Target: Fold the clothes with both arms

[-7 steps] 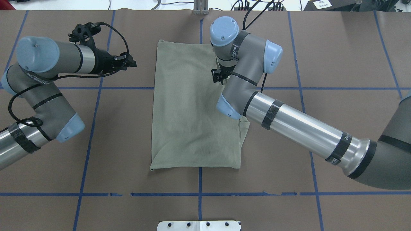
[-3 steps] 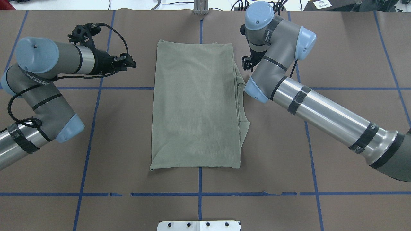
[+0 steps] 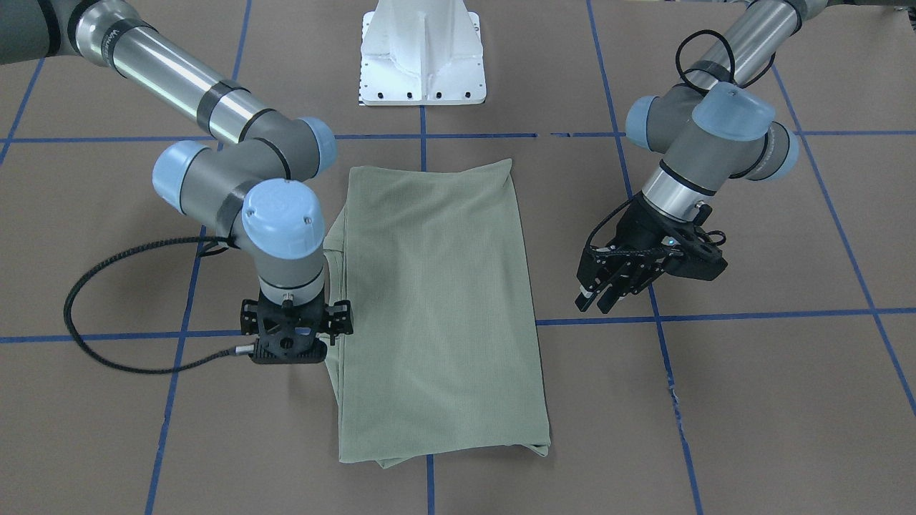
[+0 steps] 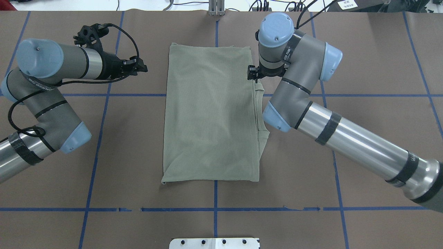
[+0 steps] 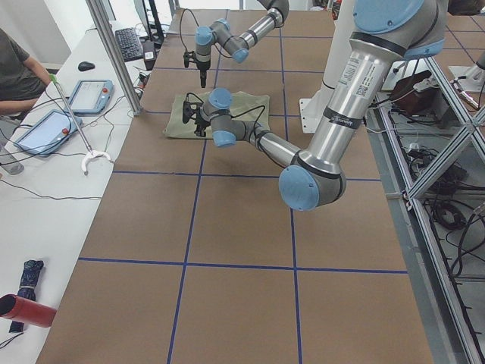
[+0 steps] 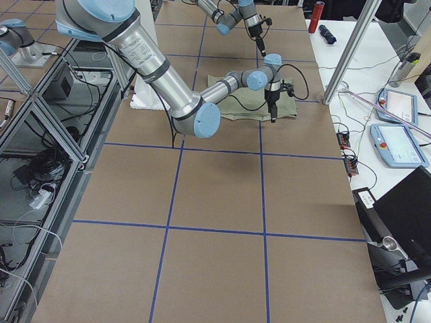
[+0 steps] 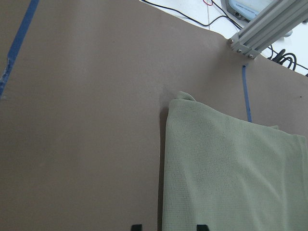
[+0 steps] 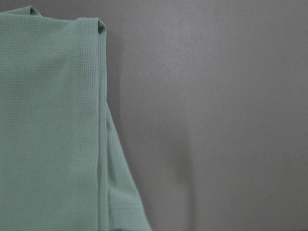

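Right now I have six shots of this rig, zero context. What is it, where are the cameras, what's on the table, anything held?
It is a robot with two arms at a brown table marked with blue tape. Two pictures look down on it, one from behind the robot and one facing it, so the sides swap. Two are taken from the table's ends, two from cameras on the wrists. On the table lies a green shirt, folded into a long rectangle, flat. The left arm hangs beside the shirt, clear of it; its wrist camera shows its jaws open and empty. The right arm points straight down at the shirt's other long edge. Its jaws are open and not gripping cloth.
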### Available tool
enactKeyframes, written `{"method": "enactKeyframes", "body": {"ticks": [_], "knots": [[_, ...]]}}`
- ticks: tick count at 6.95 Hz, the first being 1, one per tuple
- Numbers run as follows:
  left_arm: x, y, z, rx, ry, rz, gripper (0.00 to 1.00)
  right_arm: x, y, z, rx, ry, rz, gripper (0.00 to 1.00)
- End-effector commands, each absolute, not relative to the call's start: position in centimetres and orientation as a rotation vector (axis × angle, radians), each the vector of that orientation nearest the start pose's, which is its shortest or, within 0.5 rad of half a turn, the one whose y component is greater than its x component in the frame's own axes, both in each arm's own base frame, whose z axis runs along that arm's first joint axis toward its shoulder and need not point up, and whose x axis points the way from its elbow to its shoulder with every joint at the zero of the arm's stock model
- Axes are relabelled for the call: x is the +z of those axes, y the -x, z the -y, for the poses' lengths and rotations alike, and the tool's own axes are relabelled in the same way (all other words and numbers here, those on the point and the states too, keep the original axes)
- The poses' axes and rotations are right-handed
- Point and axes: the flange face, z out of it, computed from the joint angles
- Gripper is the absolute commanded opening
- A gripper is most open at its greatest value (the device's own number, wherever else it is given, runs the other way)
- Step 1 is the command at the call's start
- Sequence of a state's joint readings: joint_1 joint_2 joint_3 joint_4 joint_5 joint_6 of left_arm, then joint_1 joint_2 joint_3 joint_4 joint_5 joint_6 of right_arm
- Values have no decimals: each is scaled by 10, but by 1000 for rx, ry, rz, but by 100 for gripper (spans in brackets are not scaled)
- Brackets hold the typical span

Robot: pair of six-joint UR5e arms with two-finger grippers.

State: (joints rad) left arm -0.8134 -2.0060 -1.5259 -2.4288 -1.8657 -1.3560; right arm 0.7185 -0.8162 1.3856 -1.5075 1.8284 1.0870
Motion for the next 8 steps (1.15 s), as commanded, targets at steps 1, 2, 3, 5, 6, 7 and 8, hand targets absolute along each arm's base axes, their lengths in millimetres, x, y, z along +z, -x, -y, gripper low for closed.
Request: {"method": "enactKeyframes", "body": {"ticks": [1,2,3,5,6,7,8], "knots": [[338,-379,553,-326,-374,-1210,48,253,504,484,422,-96,785,100],[338,-378,553,-325,-373,-1211,48,244,525,435,540,-75,816,100],[337,-377,554,-326,-375,-1212,48,245,538,398,652,-18,830,100],[338,-377,553,-326,-375,-1212,48,266,560,353,727,28,805,100],[336,-376,553,-327,-377,-1215,48,268,567,343,725,41,800,100],[336,-376,553,-328,-378,-1214,48,268,569,339,727,47,800,100],[336,-376,552,-328,-379,-1215,48,266,570,336,742,61,804,100]]}}
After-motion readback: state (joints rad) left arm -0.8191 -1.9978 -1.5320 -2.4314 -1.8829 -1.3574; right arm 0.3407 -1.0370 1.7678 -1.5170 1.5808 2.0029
